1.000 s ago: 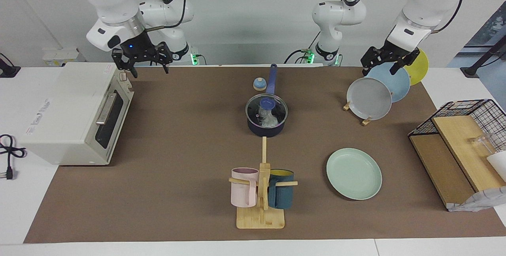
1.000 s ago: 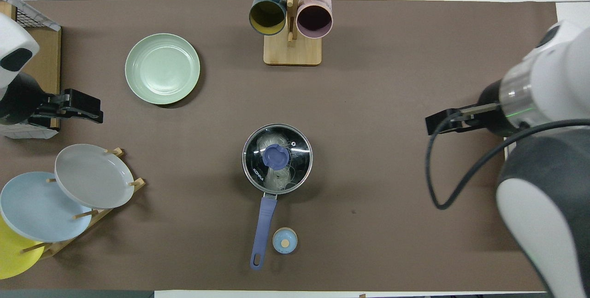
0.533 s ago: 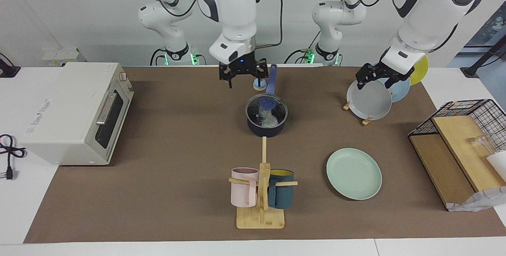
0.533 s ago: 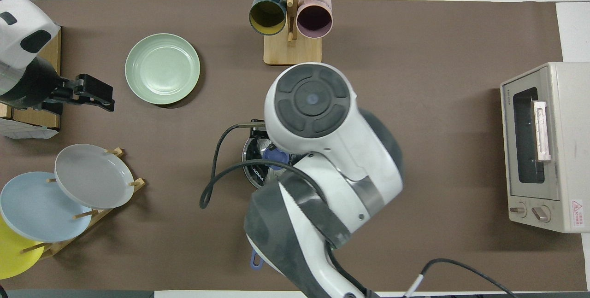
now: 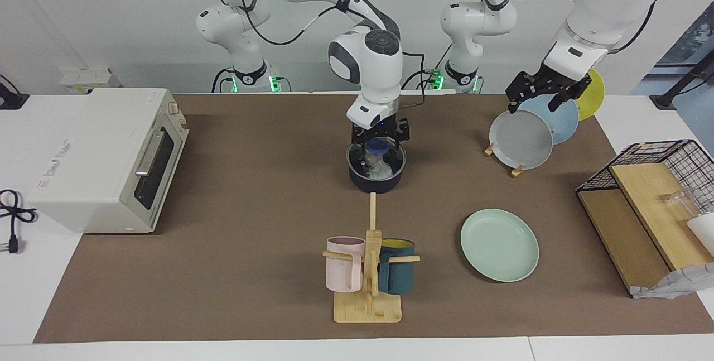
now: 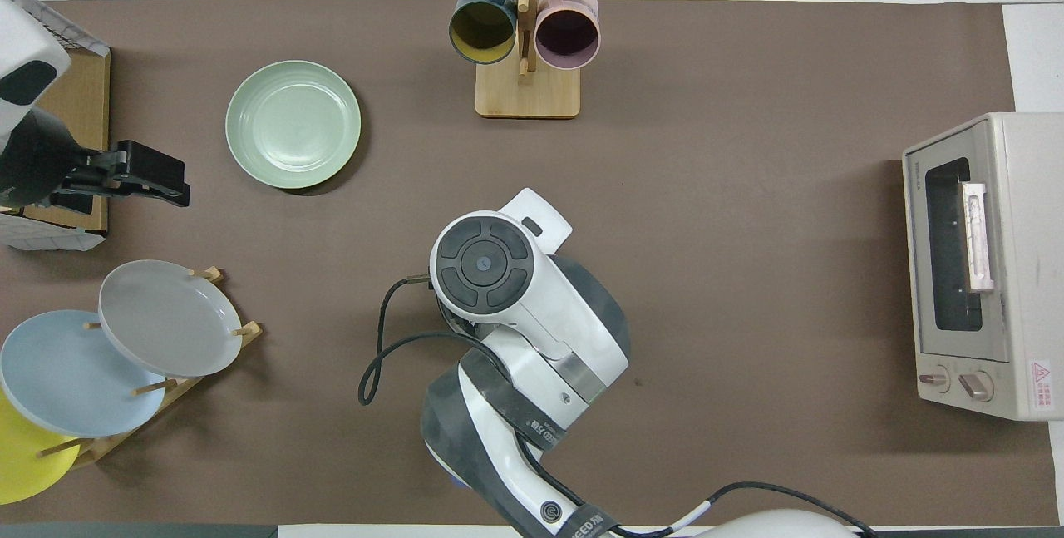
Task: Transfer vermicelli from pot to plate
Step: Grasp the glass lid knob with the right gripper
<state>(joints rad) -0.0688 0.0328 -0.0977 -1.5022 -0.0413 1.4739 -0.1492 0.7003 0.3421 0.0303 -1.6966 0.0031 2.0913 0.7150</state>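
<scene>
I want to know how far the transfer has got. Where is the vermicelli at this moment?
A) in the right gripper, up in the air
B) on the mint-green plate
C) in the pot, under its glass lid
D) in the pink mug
C: the vermicelli shows white inside the pot, with the right gripper down at the lid's blue knob; the plate is bare.

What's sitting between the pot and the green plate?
Nothing: in the facing view only bare brown mat lies between the pot and the plate.

Dark navy pot (image 5: 375, 181) sits upright mid-table, white vermicelli (image 5: 379, 169) tangled inside. Pale mint-green plate (image 5: 499, 244) lies flat and bare at the pot's four o'clock, facing view.
</scene>
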